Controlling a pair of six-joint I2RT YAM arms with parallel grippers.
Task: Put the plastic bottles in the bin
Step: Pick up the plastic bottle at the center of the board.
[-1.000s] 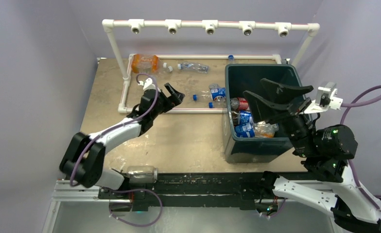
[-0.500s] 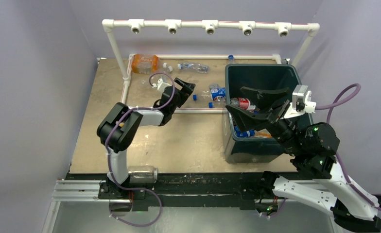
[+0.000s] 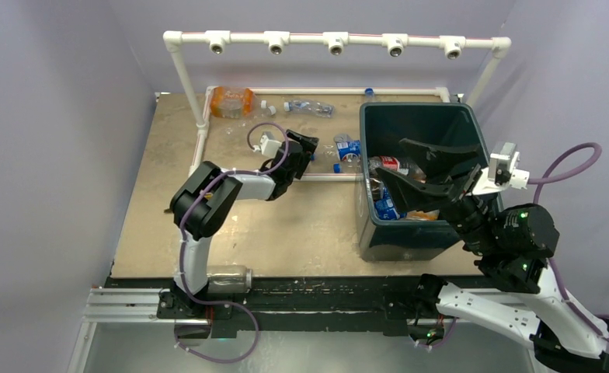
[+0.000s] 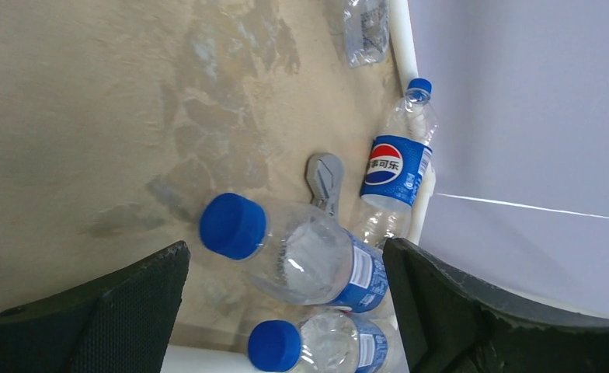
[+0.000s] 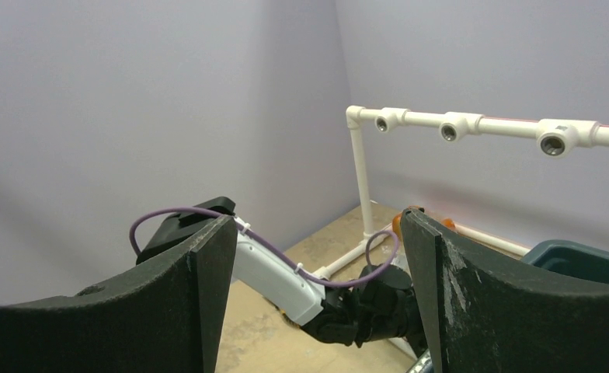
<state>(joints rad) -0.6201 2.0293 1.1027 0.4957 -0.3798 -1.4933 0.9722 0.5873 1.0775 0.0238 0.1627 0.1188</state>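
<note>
Two blue-capped bottles lie on their sides on the table, just left of the bin, caps toward the left gripper. It has moved in closer, jaws wide apart. A Pepsi bottle and a grey clip lie beyond. The right gripper gapes empty over the bin.

The dark green bin stands upright on the right of the table, its top open. It holds a heap: a red-labelled bottle lies across the top and blue-labelled bottles sit beneath it. Just left of the bin, a clear blue-capped bottle lies on its side with a second blue-capped bottle close beside it. Near them lies a Pepsi bottle, clear with a blue label. Along the back edge, an orange bottle lies flat, and a crumpled clear bottle lies to its right.
</note>
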